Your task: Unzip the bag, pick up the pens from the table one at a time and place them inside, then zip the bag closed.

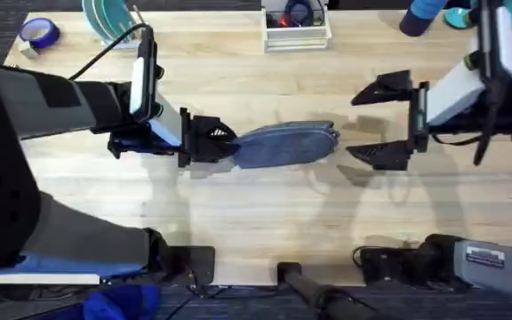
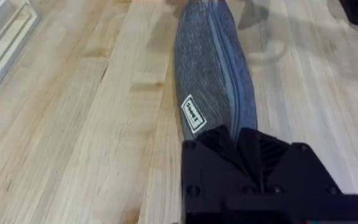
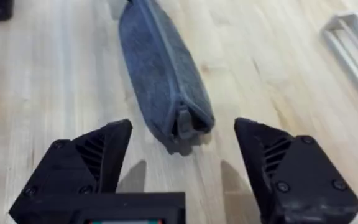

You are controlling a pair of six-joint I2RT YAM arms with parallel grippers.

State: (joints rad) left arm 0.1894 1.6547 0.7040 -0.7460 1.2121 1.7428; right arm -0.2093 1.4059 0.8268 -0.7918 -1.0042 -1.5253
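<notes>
The blue-grey bag [image 1: 287, 145] lies lengthwise across the middle of the table [image 1: 238, 213], and its zipper looks closed. My left gripper [image 1: 223, 142] is shut on the bag's left end; in the left wrist view the bag [image 2: 213, 74] runs away from the pinched gripper [image 2: 248, 146]. My right gripper [image 1: 373, 123] stands open just off the bag's right end, apart from it. In the right wrist view the bag [image 3: 160, 68] ends in a zipper pull [image 3: 184, 121], which sits ahead of the gap in the open gripper [image 3: 182, 158]. The pens are out of view.
A white wire tray [image 1: 297, 36] with small items stands at the back centre. A blue tape roll [image 1: 38, 34] and teal dishes [image 1: 109, 18] sit at the back left. A blue object [image 1: 425, 16] lies at the back right. Bare wood lies in front of the bag.
</notes>
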